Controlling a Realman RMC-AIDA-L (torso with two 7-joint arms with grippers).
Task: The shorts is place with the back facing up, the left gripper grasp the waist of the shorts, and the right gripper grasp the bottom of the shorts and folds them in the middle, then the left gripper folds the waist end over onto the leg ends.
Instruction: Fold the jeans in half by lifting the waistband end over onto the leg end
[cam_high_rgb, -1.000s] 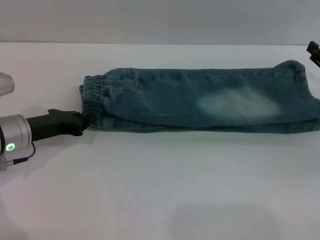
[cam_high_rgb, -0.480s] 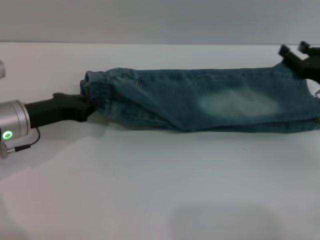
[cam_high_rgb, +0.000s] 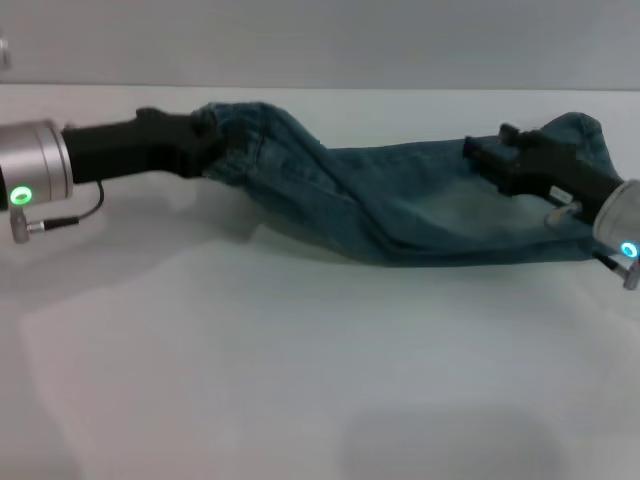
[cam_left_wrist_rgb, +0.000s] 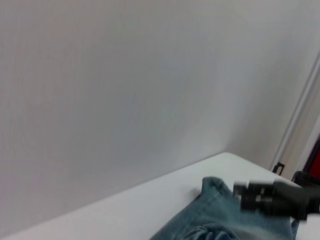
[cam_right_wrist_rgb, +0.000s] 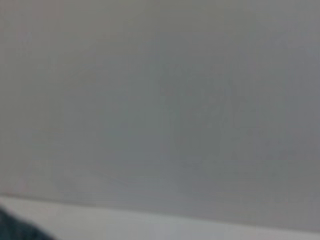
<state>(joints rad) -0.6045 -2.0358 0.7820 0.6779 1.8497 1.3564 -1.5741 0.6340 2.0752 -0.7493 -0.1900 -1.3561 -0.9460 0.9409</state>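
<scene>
The blue denim shorts (cam_high_rgb: 400, 210) lie folded lengthwise across the white table (cam_high_rgb: 300, 380). My left gripper (cam_high_rgb: 213, 142) is shut on the waist end, which hangs lifted off the table at the far left, and the cloth sags from there down to the table. The leg ends (cam_high_rgb: 590, 140) rest at the right. My right gripper (cam_high_rgb: 487, 152) is over the leg half, hovering clear of the denim. The left wrist view shows the shorts (cam_left_wrist_rgb: 215, 220) and the right gripper (cam_left_wrist_rgb: 250, 196) beyond them. The right wrist view holds mostly wall.
A grey wall (cam_high_rgb: 320, 40) runs behind the table's far edge. Bare white table surface stretches in front of the shorts. A cable (cam_high_rgb: 70, 215) hangs under the left wrist.
My left gripper has risen and moved toward the back with the waist end, pulling the cloth off the table. My right arm has come in from the right edge over the leg half.
</scene>
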